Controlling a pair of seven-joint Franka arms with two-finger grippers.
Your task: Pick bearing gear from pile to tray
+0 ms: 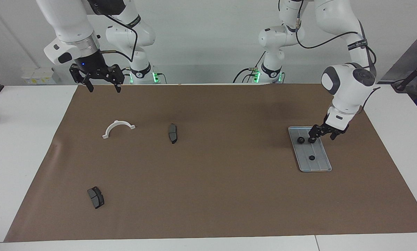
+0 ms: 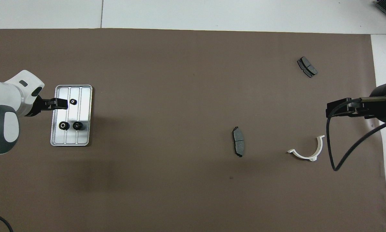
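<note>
The silver tray (image 1: pixel 319 164) (image 2: pixel 84 95) lies toward the left arm's end of the brown mat. Three black bearing gears rest in it: two side by side (image 2: pixel 63 125) (image 2: pixel 77 125) and one alone (image 2: pixel 72 101) (image 1: pixel 311 157). My left gripper (image 1: pixel 322 138) (image 2: pixel 59 103) hangs open and empty just above the tray's outer edge, clear of the gears. At the other end of the table, my right gripper (image 1: pixel 104 90) is raised and open, holding nothing. No ring shows among the pile's scattered parts.
A white half-ring bracket (image 1: pixel 118 127) (image 2: pixel 307 152) and a dark brake pad (image 1: pixel 172 133) (image 2: pixel 238 141) lie mid-mat. Another brake pad (image 1: pixel 95 197) (image 2: pixel 307 67) lies farther from the robots. White table borders the mat.
</note>
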